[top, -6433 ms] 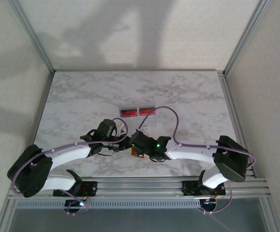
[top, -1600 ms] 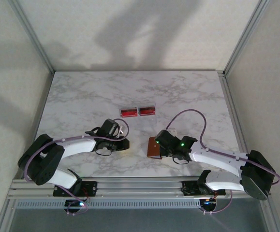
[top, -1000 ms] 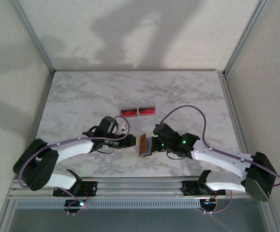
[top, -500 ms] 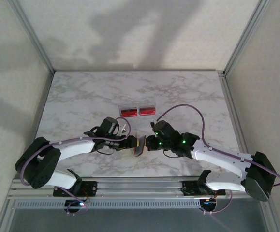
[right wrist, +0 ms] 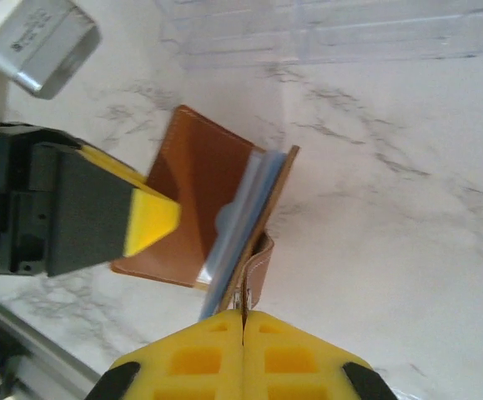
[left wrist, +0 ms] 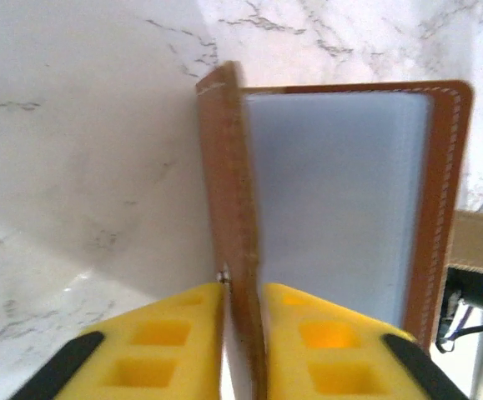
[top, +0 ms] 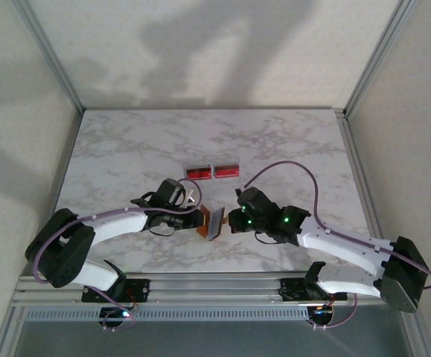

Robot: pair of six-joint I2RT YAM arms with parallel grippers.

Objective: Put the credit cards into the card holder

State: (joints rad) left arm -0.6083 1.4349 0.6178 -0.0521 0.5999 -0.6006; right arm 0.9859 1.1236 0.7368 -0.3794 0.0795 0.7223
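Two clear plastic trays (top: 196, 165) (top: 226, 163) sit side by side, touching, mid-way across a white marble-patterned table (top: 126, 156) bounded by grey metal posts (top: 48, 56) and pale walls (top: 200, 44).

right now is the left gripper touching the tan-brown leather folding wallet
Touching. The left wrist view shows the left gripper with its yellow fingers pressed against both sides of one flap of the tan-brown leather folding wallet, no gap.

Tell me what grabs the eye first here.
A brown wallet is held open at the near middle of the table, the left tool pinching one flap and the right tool the other. Two red cards lie just behind it, not yet in the wallet.
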